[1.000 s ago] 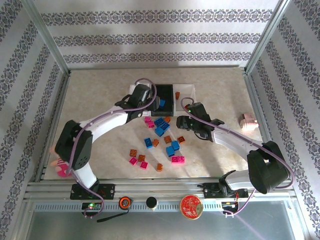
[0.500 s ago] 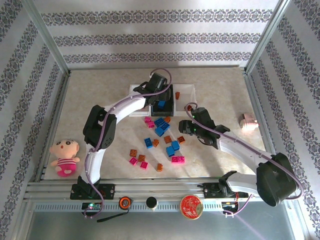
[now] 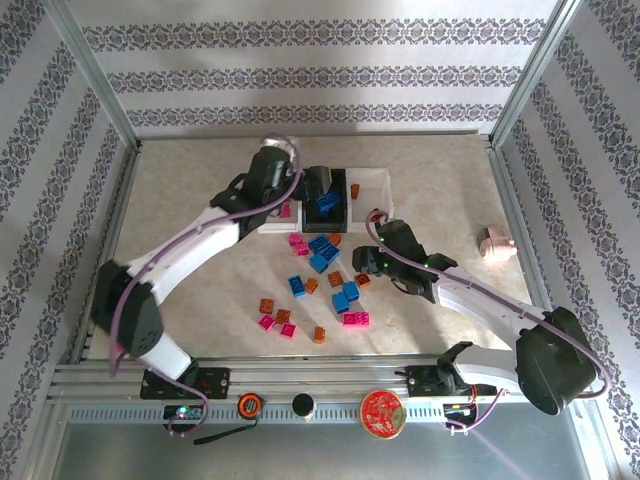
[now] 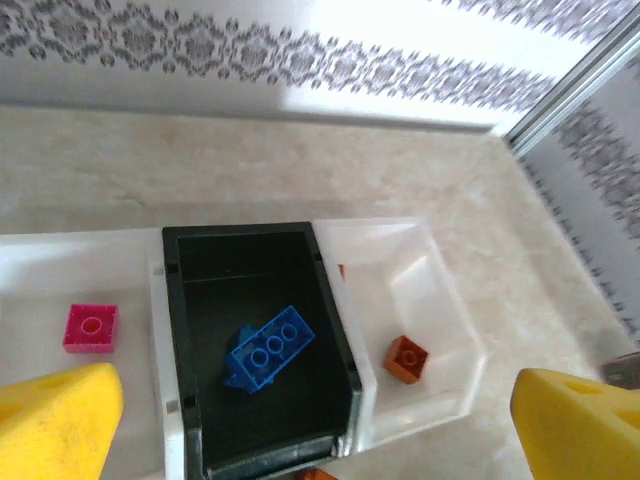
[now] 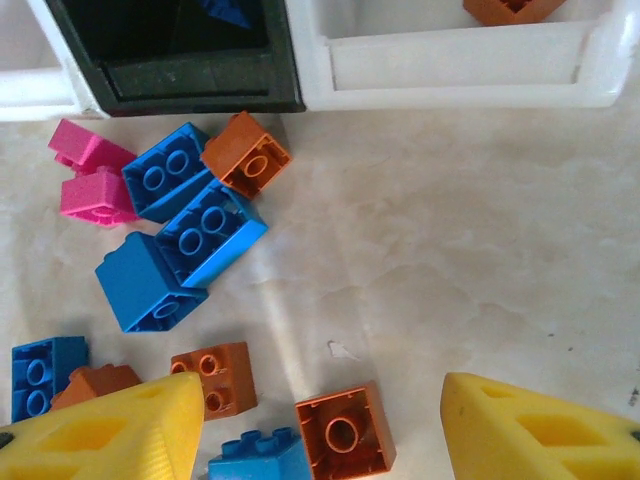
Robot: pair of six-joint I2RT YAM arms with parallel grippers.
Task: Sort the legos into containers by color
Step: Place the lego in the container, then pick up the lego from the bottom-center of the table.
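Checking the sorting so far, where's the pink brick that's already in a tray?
In the left wrist view, the pink brick lies in the left white tray, beside the black tray.

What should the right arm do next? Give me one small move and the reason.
Probably lower the right gripper straight down onto the orange brick. Its fingers stand open with that brick on the table between them, and the right white tray ahead already holds another orange brick.
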